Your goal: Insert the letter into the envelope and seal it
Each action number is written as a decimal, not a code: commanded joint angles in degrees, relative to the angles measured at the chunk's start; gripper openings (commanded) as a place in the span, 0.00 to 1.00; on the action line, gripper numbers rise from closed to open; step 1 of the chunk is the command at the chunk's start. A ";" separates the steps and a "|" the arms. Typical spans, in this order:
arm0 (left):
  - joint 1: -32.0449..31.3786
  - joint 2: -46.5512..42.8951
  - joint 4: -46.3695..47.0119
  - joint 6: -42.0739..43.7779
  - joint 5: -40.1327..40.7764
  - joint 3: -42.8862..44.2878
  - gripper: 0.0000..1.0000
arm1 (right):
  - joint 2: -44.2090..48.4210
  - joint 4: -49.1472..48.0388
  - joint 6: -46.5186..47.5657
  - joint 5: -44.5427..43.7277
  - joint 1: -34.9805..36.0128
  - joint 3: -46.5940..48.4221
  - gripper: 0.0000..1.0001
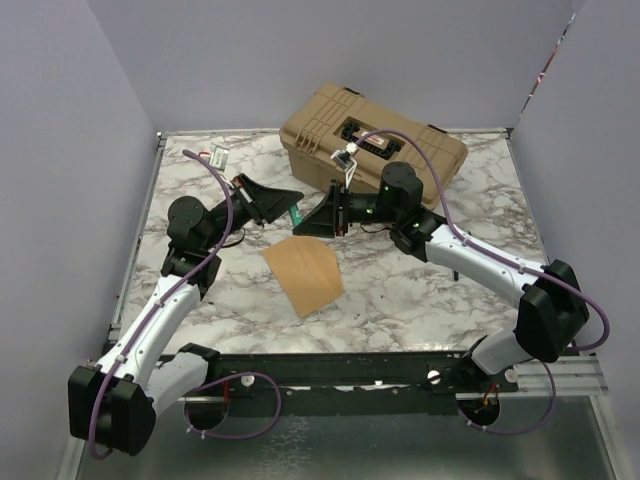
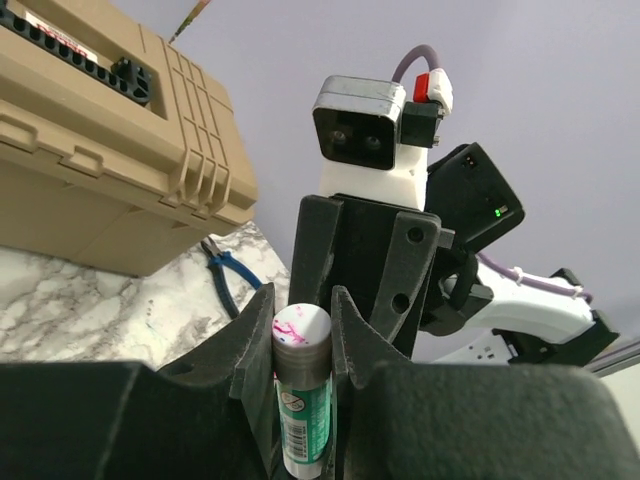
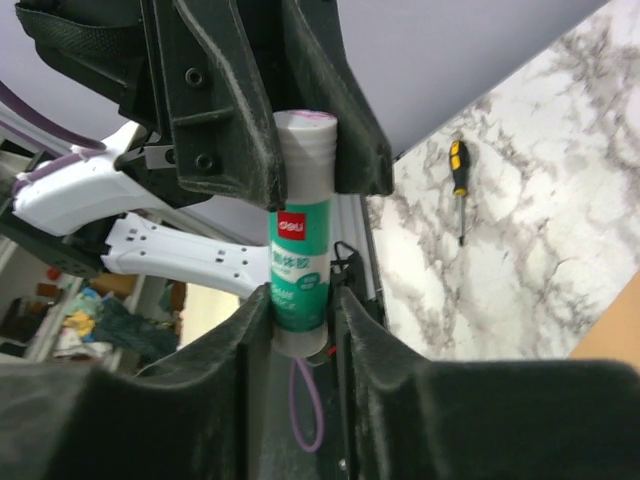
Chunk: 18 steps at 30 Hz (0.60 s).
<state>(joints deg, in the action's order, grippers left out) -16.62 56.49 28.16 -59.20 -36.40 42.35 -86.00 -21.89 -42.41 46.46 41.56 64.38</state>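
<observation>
The orange-brown envelope lies flat on the marble table in front of both grippers; a corner of it shows in the right wrist view. No separate pale letter shows in any view. A green-labelled glue stick hangs in the air between the two grippers. My left gripper is shut on the glue stick near its white, pink-stained end. My right gripper is shut on the other end of the glue stick. The two grippers face each other, nearly touching, above the table behind the envelope.
A tan plastic toolbox stands at the back, right behind the grippers. Blue-handled pliers lie by the toolbox. A yellow-and-black screwdriver lies on the table. A small white item sits at the back left.
</observation>
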 commanded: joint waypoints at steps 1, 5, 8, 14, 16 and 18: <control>-0.17 0.48 1.19 1.12 0.28 0.98 0.00 | -1.10 1.54 1.77 2.41 -0.02 1.11 0.22; -0.19 0.64 0.96 1.12 0.28 0.94 0.37 | -1.46 -1.05 -0.04 0.12 -0.06 1.56 0.04; -0.21 0.18 0.54 1.09 0.37 0.56 0.63 | -0.67 -4.50 -2.62 -3.87 -0.10 0.57 0.01; -0.16 -1.91 0.40 0.32 0.23 -1.63 0.56 | -0.68 -10.70 -6.04 -4.84 -0.10 -0.39 0.00; -0.19 -2.24 0.40 0.11 -0.30 -2.18 0.51 | -1.61 -11.77 -6.65 -3.24 -0.12 0.09 0.00; -0.17 -2.35 0.40 -0.14 -0.78 -2.51 0.46 | -2.30 -13.43 -7.56 -2.36 -0.10 -0.16 0.00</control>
<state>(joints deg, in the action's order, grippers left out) -16.64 55.44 27.73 -59.16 -36.40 41.21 -86.70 -29.41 -47.59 42.83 41.47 64.34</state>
